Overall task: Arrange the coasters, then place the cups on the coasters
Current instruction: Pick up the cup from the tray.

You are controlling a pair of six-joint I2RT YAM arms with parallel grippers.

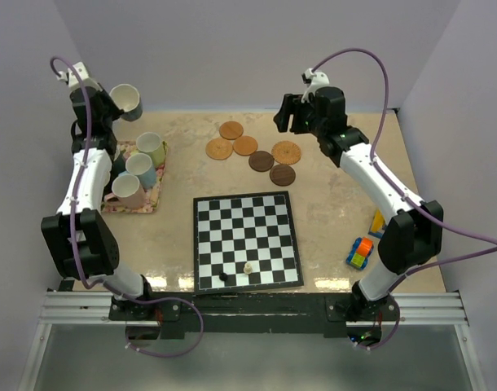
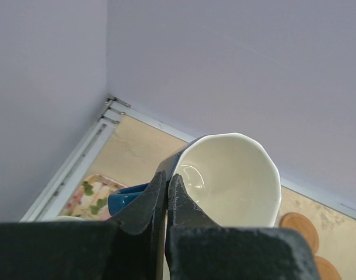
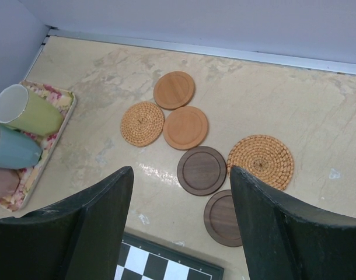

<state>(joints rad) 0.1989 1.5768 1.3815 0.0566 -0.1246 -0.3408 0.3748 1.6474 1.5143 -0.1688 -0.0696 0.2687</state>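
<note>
Left gripper (image 2: 167, 178) pinched shut on cup (image 2: 233, 175) rim, aloft far left; outside possibly dark. Right gripper (image 3: 181, 175) wide, empty, above clustered coasters (image 3: 185, 127). Keep cup level; set centred on nearest coaster.

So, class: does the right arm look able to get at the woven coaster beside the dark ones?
Probably yes. The right end effector hangs open above the woven coaster, which lies bare, with nothing on top or in between.

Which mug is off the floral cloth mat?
The dark, white-lined mug pinched by the left gripper; the pale green mug, light blue mug and pink mug sit on the mat.
</note>
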